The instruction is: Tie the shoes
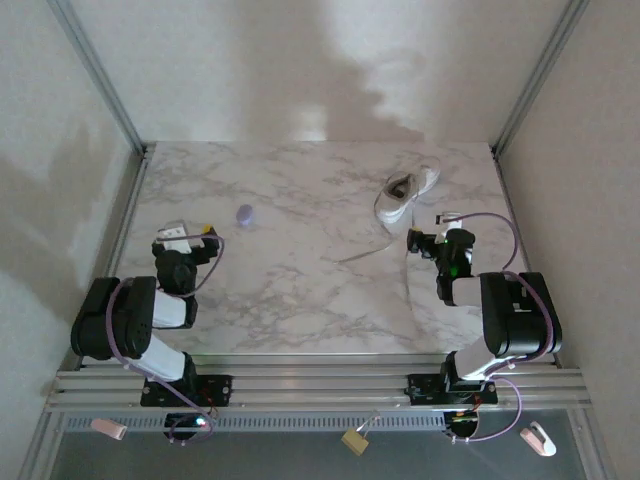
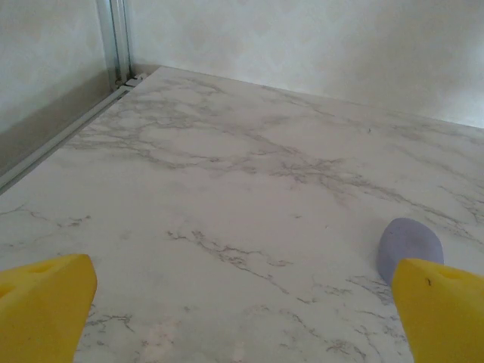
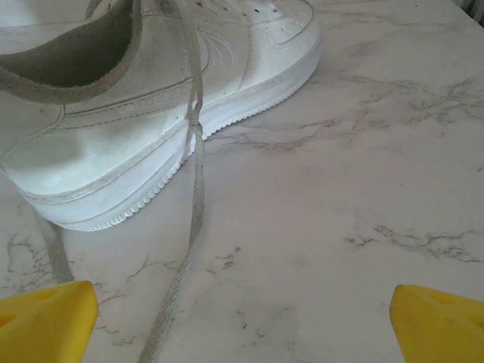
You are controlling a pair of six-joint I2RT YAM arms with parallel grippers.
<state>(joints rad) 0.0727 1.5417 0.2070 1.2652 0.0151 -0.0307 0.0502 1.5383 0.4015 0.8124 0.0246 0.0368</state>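
L fingers [image 2: 45, 310], R fingers [image 3: 45, 321] open, 1 shoe [image 1: 407, 195]

The sneaker [image 3: 151, 113] is cut off by the right wrist view's top and left edges.

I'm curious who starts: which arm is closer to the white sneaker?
Right. The right fingers sit just short of the sneaker, a lace between them; the left fingers are far across the table.

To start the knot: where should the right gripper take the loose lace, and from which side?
Probably the flat stretch of lace on the table, just clear of the sneaker sole. Come from above, open right gripper straddling it: there it lies straight and free.
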